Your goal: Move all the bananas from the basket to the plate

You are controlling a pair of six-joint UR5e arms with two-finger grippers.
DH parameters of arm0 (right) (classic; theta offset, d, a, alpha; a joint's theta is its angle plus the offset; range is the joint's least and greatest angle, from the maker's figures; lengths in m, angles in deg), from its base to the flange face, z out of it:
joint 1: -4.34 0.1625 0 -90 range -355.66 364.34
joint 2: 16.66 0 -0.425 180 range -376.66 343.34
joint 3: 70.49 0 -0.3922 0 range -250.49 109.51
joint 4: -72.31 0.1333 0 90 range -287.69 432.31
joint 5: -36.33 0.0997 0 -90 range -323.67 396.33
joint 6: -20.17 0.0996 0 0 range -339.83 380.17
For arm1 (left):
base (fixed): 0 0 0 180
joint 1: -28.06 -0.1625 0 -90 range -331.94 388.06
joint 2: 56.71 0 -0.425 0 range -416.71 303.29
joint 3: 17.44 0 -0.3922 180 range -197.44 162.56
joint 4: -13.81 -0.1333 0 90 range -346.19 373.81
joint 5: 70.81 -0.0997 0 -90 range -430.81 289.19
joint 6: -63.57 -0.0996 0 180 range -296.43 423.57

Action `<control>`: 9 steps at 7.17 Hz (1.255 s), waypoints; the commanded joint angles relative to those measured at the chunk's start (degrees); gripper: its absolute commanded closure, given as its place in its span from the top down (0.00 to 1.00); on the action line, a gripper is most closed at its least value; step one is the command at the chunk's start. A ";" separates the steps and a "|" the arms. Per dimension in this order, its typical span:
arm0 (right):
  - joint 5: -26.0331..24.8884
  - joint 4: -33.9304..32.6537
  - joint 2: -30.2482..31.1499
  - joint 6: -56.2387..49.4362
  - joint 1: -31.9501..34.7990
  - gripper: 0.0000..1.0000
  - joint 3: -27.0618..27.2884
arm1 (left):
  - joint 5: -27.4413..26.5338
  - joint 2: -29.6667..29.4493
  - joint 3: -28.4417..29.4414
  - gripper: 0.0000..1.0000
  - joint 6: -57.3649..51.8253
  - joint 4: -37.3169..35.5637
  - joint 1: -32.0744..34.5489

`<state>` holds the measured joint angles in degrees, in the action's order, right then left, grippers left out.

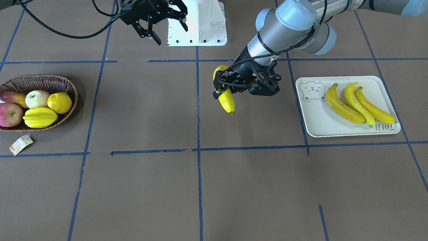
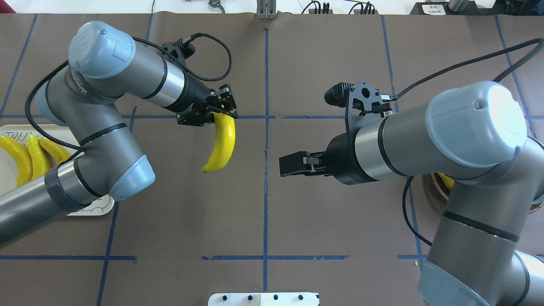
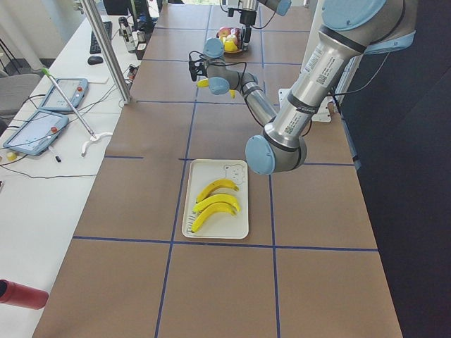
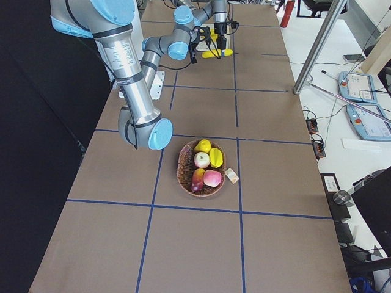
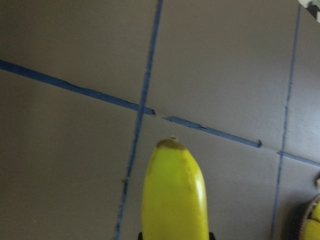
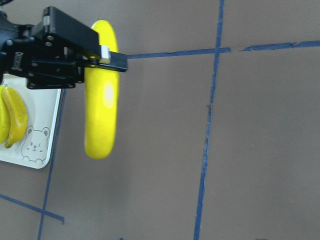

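Observation:
My left gripper (image 1: 223, 87) is shut on a yellow banana (image 1: 226, 101) and holds it in the air over the middle of the table, its free end hanging down. In the overhead view the same gripper (image 2: 217, 112) grips the banana (image 2: 222, 144) near its upper end. Three bananas (image 1: 359, 103) lie side by side on the cream plate (image 1: 317, 117) with the bear drawing. The wicker basket (image 1: 40, 79) at the far side shows no banana. My right gripper (image 1: 171, 33) hangs open and empty near the robot's base.
The basket holds a lemon (image 1: 59, 102), a star fruit (image 1: 40, 117) and apples (image 1: 10, 113), with a paper tag (image 1: 20, 144) beside it. A white mount plate (image 1: 197, 23) sits at the robot's base. Blue tape lines cross the brown table.

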<state>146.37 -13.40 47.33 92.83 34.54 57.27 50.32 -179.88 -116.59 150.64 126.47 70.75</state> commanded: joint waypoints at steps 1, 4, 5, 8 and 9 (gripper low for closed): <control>-0.01 -1.13 3.76 -0.06 1.44 1.00 1.17 | -1.50 7.03 -5.76 0.00 -10.29 -16.70 4.32; 0.60 -6.38 5.00 -2.33 5.73 1.00 1.00 | -7.23 16.79 -5.52 0.00 -17.18 -21.96 3.98; 0.61 -9.80 5.00 -6.35 7.15 1.00 0.91 | -7.23 18.82 -5.35 0.00 -17.28 -21.87 3.98; 0.96 -18.07 5.00 -18.92 13.55 1.00 0.73 | -8.36 22.35 -4.38 0.04 -17.37 -21.78 3.72; 2.70 -19.22 5.79 -23.48 17.06 1.00 0.64 | -8.46 22.79 -4.20 0.78 -17.37 -21.69 3.63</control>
<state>147.61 -30.37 52.44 74.99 47.69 57.99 42.30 -157.93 -121.01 133.29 104.73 74.54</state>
